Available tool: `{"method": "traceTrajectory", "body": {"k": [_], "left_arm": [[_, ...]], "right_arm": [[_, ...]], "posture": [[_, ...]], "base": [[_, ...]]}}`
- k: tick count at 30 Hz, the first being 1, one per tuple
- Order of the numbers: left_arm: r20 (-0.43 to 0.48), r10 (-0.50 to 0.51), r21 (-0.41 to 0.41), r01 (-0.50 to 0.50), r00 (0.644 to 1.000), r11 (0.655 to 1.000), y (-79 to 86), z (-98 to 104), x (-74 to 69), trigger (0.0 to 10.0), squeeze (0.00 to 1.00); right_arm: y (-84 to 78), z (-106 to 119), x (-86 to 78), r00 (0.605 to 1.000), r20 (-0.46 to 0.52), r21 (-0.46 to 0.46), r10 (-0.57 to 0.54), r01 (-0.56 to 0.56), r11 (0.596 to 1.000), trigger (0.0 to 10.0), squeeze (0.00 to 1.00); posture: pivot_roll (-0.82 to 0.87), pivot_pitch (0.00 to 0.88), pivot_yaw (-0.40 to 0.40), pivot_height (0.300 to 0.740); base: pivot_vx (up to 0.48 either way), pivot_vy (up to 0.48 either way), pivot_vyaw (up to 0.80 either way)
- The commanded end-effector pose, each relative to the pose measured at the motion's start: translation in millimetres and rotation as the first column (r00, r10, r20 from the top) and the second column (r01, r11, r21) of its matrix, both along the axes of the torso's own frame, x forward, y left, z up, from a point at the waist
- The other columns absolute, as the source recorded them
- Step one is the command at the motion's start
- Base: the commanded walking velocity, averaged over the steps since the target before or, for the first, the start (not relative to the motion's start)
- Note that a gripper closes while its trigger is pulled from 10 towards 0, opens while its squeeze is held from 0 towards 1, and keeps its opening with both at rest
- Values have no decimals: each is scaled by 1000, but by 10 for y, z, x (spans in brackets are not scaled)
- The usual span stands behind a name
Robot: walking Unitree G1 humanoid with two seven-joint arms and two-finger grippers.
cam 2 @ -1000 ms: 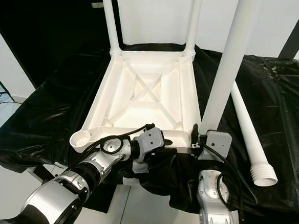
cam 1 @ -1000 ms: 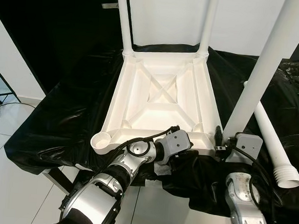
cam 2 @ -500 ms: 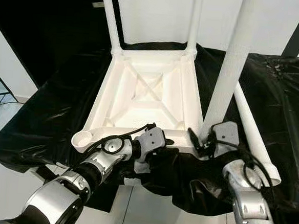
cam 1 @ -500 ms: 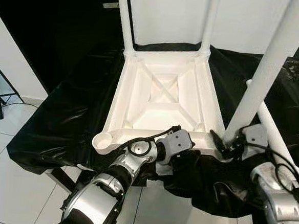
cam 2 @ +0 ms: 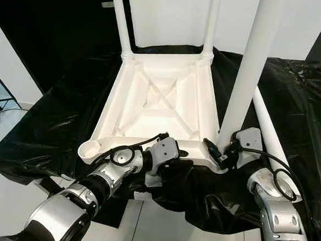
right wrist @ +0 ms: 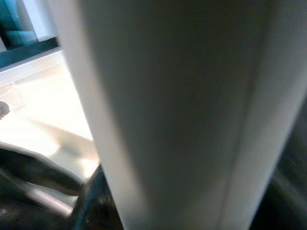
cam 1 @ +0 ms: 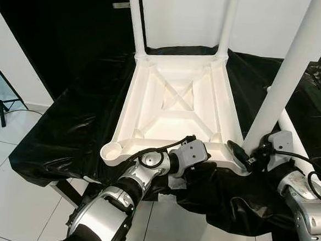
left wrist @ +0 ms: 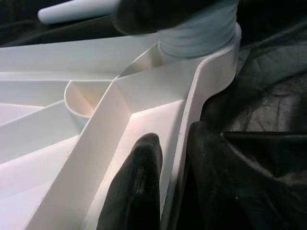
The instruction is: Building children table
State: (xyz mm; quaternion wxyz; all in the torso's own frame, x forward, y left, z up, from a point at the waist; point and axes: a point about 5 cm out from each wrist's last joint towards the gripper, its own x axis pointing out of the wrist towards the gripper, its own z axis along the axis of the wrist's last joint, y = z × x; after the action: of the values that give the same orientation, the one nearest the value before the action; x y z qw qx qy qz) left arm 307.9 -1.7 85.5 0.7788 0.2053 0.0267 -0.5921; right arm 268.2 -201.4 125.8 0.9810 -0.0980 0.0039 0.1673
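Observation:
The white children's table (cam 1: 172,107) lies upside down on a black-covered surface. Two white legs (cam 1: 135,19) (cam 1: 229,23) stand in its far corners. A third leg (cam 1: 287,74) stands slightly tilted in the near right corner, and my right gripper (cam 1: 245,157) is open around its base. In the right wrist view this leg (right wrist: 182,110) is very close. My left gripper (cam 1: 206,157) is shut on the table's near rim, one finger (left wrist: 136,187) inside the rim (left wrist: 201,96). The near left corner socket (cam 1: 112,150) holds nothing.
A loose white leg (cam 2: 265,119) lies on the black cloth (cam 1: 71,131) right of the table, just behind my right arm. White tiled floor (cam 1: 1,186) lies below at the left. A white wall stands behind the far legs.
My right arm has swung outward to the right while its gripper stays at the base of the near right leg. The left gripper has not moved on the rim.

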Motion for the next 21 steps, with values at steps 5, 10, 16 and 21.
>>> {"method": "traceTrajectory", "body": {"k": [5,10,16,21], "left_arm": [[-85,33,81,-26,996,996,85,-240,-81,8157,0],[-84,26,82,-20,996,996,77,-236,-82,8118,0],[-81,28,85,-21,996,996,84,-229,-72,8118,0],[-84,31,82,-25,996,996,83,-229,-71,8118,0]], "right_arm": [[27,-330,-108,899,-44,63,-436,438,897,0,0],[162,-365,-223,851,-20,77,-525,525,848,0,0],[209,-322,-178,866,0,65,-501,500,864,4471,0],[388,-280,-138,959,10,64,-283,282,957,10000,1000]], "posture": [[-175,8,59,740],[-174,8,65,740],[-173,6,64,740],[-172,5,63,740]], "base": [[0,0,0],[0,0,0],[0,0,0],[0,0,0]]}}
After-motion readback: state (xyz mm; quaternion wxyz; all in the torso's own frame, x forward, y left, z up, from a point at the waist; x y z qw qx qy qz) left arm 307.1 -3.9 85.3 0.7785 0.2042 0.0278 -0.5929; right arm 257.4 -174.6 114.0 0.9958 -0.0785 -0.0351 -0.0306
